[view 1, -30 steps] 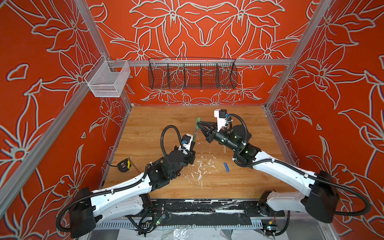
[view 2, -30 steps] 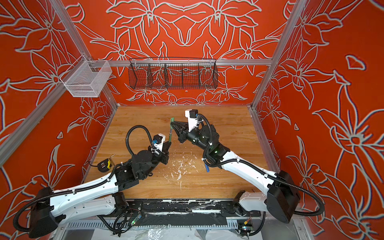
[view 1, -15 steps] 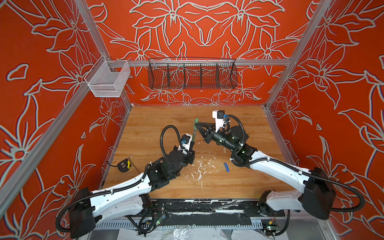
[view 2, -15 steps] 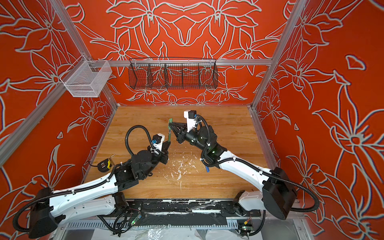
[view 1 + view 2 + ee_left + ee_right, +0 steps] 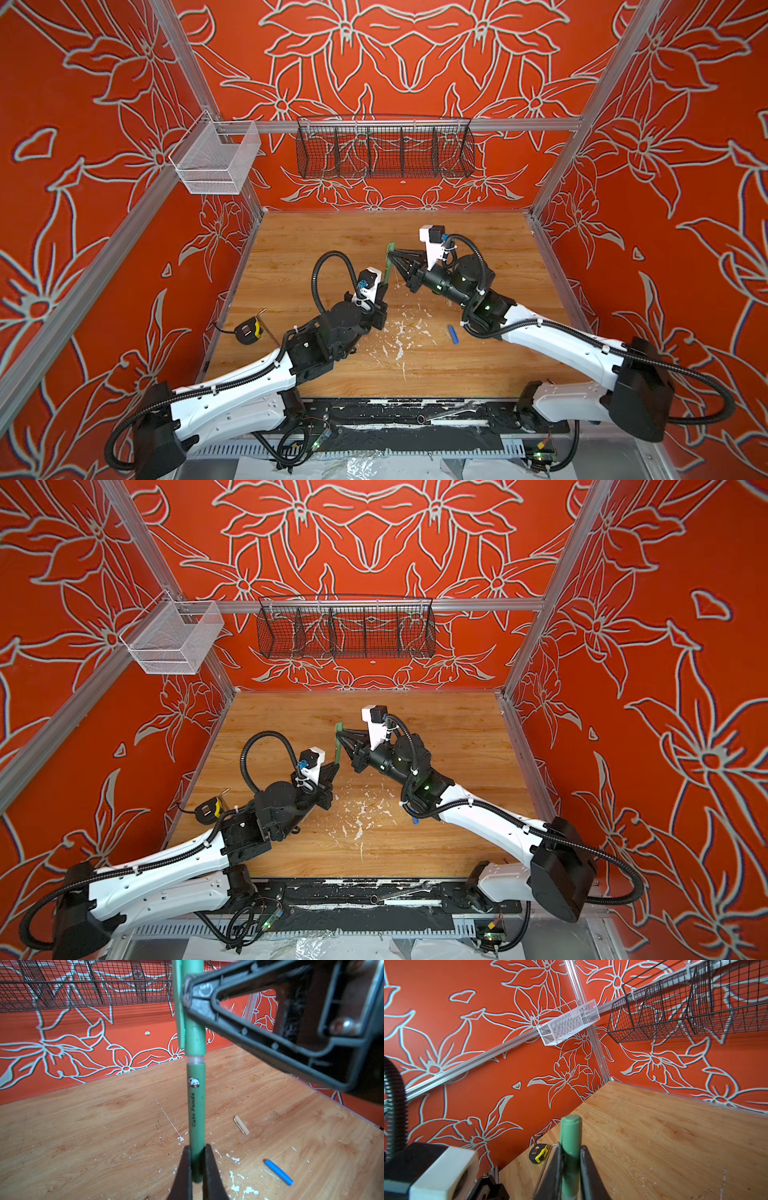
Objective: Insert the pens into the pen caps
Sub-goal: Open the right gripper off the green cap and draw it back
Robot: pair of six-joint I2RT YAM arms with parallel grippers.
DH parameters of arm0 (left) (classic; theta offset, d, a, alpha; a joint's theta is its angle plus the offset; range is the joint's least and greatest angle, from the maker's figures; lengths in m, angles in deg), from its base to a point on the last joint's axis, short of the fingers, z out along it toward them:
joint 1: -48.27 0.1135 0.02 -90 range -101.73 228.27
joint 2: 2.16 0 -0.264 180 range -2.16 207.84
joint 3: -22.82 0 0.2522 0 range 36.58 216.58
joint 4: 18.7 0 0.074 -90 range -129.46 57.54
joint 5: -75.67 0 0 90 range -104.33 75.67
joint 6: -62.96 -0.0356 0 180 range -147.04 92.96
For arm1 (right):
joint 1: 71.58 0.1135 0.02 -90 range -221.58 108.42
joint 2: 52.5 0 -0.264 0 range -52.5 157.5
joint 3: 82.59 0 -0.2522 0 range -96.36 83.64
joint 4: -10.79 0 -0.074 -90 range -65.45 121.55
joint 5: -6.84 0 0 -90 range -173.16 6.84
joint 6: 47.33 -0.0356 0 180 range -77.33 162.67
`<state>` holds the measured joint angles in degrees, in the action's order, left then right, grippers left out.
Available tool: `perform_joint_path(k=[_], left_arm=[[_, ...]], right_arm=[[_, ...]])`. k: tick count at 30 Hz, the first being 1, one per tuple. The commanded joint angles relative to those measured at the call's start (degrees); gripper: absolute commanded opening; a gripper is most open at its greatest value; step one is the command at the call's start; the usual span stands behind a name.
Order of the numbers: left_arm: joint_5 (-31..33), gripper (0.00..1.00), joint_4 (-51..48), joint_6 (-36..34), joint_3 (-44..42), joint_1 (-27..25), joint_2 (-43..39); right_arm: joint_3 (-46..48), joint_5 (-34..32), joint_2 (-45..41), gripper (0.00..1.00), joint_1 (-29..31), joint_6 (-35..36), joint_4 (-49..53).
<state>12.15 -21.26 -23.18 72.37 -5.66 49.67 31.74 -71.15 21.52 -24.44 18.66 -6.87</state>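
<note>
An olive green pen (image 5: 196, 1105) stands nearly upright above the table. My left gripper (image 5: 197, 1159) is shut on its lower end, as both top views show (image 5: 384, 286) (image 5: 334, 766). The green pen cap (image 5: 193, 1032) sits over the pen's upper end, and a thin clear ring shows at the joint. My right gripper (image 5: 571, 1153) is shut on this cap (image 5: 571, 1136), reaching in from the right (image 5: 391, 255). A blue pen cap (image 5: 278, 1172) (image 5: 453, 334) and a beige pen cap (image 5: 241, 1125) lie loose on the wood.
A yellow and black tape measure (image 5: 249, 330) (image 5: 538, 1155) lies by the left wall. A black wire basket (image 5: 384, 149) and a white mesh basket (image 5: 216, 160) hang on the walls. White flecks (image 5: 399, 332) dot the wooden table (image 5: 332, 232).
My right gripper has shifted a little to the left with the green cap. The left arm has stayed where it was, still gripping the pen.
</note>
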Motion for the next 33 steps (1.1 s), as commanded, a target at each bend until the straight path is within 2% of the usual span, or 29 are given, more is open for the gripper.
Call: perform_joint_path(k=[1,10,12,14,18,20,24,28,33], left_arm=[[-1.68,0.00,2.50,-0.74,1.45,0.48,-1.14],[-3.11,0.00,2.11,-0.76,2.27,0.75,0.42],[-4.29,0.00,0.42,-0.95,2.71,0.85,0.29],[-7.03,0.00,-3.50,-1.71,4.39,1.27,0.49],[-9.57,0.00,-18.07,-1.12,11.50,1.46,1.65],[-11.10,0.00,-20.52,-0.53,12.08,1.48,0.69],[-14.39,0.00,-18.64,-0.24,9.17,1.64,-3.63],[-14.85,0.00,-22.15,0.57,10.35,2.03,-4.33],[-18.88,0.00,-24.17,1.24,12.27,3.00,-2.61]], right_arm=[[-0.66,-0.42,-0.87,0.24,0.68,1.70,5.22],[0.82,-0.32,-6.31,0.43,0.60,-0.41,9.66],[0.60,0.74,-8.90,0.52,0.21,-0.03,13.20],[-1.36,3.13,-10.77,0.57,-0.84,0.79,19.71],[-3.51,11.69,-14.01,0.60,-5.17,1.14,30.30],[-3.03,14.03,-15.82,0.60,-7.87,-0.43,32.19],[1.52,17.29,-19.07,0.61,-12.99,-5.31,28.43],[4.87,20.95,-19.01,0.62,-13.38,-7.28,21.82],[4.49,27.74,-14.39,0.62,-13.38,-9.65,15.17]])
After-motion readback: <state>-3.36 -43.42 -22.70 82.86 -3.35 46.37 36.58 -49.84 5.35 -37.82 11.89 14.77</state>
